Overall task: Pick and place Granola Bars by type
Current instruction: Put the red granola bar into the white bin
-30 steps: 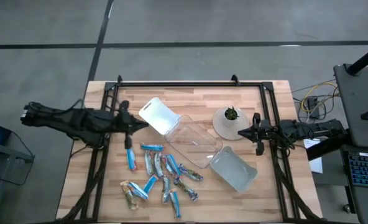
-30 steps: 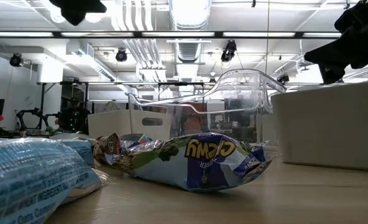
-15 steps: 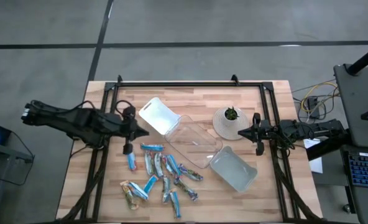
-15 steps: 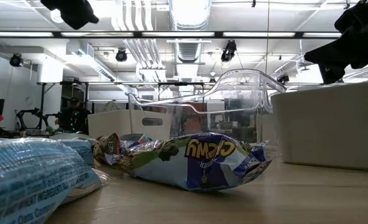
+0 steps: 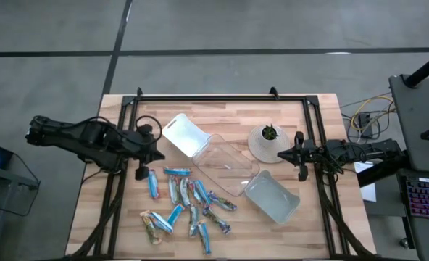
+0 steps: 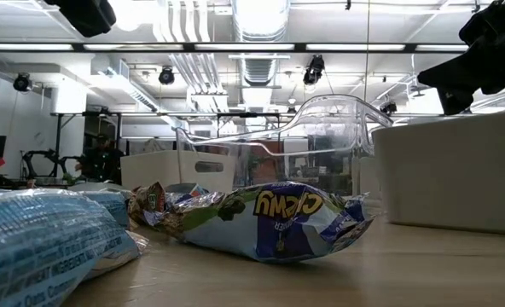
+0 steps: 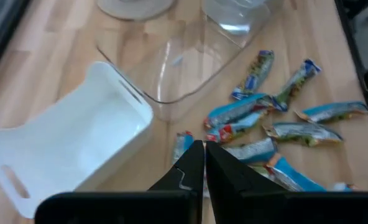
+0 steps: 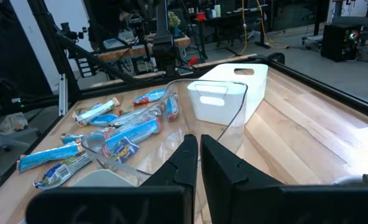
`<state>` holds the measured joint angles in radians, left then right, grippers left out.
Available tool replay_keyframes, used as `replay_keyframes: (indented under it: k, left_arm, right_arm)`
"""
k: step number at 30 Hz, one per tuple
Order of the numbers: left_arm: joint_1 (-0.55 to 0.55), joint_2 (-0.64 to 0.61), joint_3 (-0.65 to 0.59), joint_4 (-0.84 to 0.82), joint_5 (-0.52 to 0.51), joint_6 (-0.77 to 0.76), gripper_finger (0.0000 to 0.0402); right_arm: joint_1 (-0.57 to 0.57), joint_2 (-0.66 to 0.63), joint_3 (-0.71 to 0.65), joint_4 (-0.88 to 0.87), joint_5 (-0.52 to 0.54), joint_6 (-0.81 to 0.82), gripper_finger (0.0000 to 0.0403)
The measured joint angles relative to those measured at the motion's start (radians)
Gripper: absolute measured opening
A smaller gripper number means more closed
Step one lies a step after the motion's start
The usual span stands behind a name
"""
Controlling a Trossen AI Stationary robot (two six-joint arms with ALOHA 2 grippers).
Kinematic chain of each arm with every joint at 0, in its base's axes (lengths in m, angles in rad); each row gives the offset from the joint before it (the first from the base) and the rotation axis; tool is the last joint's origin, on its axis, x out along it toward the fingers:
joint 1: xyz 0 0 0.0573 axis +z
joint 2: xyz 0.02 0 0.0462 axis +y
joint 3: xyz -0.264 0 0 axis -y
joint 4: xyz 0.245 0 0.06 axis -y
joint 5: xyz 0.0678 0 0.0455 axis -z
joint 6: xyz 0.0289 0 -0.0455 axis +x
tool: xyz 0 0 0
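Note:
Several granola bars (image 5: 188, 205) in blue, silvery and greenish wrappers lie scattered flat on the wooden table, toward its near side; they also show in the left wrist view (image 7: 277, 130) and close up in the low view (image 6: 269, 222). My left gripper (image 5: 161, 154) is shut and empty. It hangs slanting down above the table's left part, beside the white tray (image 5: 182, 134) and short of the bars. My right gripper (image 5: 280, 154) waits shut and level at the table's right edge.
A clear tray (image 5: 222, 167) lies tilted between the white tray and a frosted tray (image 5: 272, 197). A small plant in a white pot (image 5: 267, 141) stands at the right. A black frame (image 5: 222, 98) runs around the table's edges. Bare wood lies along the far side.
My left gripper has tipped to point more steeply down and has drawn back a little toward the table's left edge, shifting left in the low view. It has stayed shut. The bars and trays have not moved.

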<state>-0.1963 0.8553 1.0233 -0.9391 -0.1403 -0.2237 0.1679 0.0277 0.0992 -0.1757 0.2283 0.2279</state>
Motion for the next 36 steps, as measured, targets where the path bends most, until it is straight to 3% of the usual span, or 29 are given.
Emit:
replay_keyframes:
  k: [12,18,27,36]
  left_arm:
    - [0.000,0.048,0.000,-0.066,0.060,-0.199,0.0000]
    - [0.000,0.073,0.000,-0.127,0.081,-0.478,0.0000]
    - [-0.001,0.112,0.000,-0.136,0.239,-0.933,0.0000]
    - [-0.001,0.163,0.000,-0.137,0.277,-1.114,0.0000]
  right_arm:
    - [0.000,0.000,0.000,0.000,0.000,0.000,0.0013]
    - [0.000,0.000,0.000,0.000,0.000,0.000,0.0013]
    - [0.000,0.000,0.000,0.000,0.000,0.000,0.0013]
    - [0.000,0.000,0.000,0.000,0.000,0.000,0.0013]
